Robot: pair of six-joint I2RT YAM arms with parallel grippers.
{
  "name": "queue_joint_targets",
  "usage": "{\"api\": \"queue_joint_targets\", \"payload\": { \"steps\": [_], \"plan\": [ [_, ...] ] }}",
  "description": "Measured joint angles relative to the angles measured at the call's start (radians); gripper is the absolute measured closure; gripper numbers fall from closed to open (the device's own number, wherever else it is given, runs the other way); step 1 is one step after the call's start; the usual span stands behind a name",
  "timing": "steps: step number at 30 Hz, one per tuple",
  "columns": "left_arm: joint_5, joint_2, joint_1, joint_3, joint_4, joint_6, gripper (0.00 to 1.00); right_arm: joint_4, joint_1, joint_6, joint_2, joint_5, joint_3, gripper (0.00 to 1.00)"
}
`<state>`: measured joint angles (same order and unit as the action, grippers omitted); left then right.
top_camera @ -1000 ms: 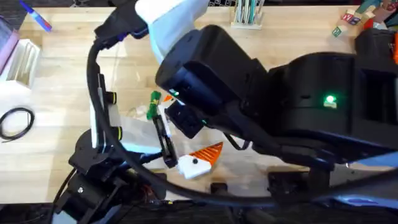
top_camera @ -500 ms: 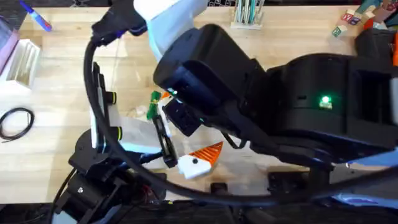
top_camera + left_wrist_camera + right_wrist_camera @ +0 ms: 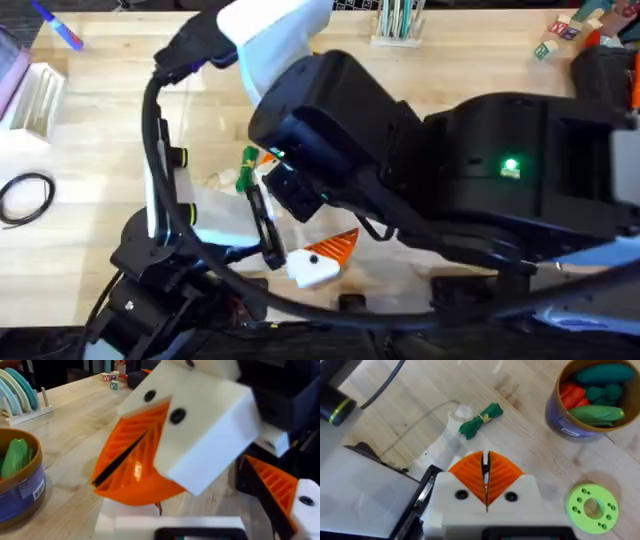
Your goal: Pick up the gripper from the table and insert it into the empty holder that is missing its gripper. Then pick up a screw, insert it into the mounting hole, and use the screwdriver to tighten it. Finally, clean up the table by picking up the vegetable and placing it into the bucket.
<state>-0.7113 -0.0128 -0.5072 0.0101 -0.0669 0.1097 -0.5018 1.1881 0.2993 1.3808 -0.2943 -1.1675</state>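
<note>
Both of my right gripper's (image 3: pixel 485 480) orange pads are closed on a small screw (poised at the left gripper's white holder); left gripper's opening I cannot tell.

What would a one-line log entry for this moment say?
right gripper: closed on a small screw | vegetable: lying on table, outside bucket | bucket: holds other toy vegetables

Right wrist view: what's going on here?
The right gripper hangs over the table with its orange pads closed on a small screw. Just beyond it the dark green vegetable lies on the wood, not yet in the bucket, which already holds other toy vegetables. A lime-green disc lies on the table near the bucket.
</note>
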Motion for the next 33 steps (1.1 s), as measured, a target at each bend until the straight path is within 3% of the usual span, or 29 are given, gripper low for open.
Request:
{"api": "queue_joint_targets", "payload": {
  "steps": [30, 31, 33],
  "plan": [
    [-0.005, 0.000, 0.000, 0.000, 0.000, 0.007, 0.014, -0.035, -0.001, -0.008, -0.011, 0.030, 0.000, 0.997],
    [-0.004, 0.000, 0.000, 0.000, 0.000, 0.007, 0.014, -0.035, -0.001, -0.007, -0.011, 0.030, 0.000, 0.990],
    [-0.003, 0.000, 0.000, 0.000, 0.000, 0.007, 0.014, -0.037, -0.001, -0.009, -0.011, 0.034, 0.000, 0.886]
  ]
}}
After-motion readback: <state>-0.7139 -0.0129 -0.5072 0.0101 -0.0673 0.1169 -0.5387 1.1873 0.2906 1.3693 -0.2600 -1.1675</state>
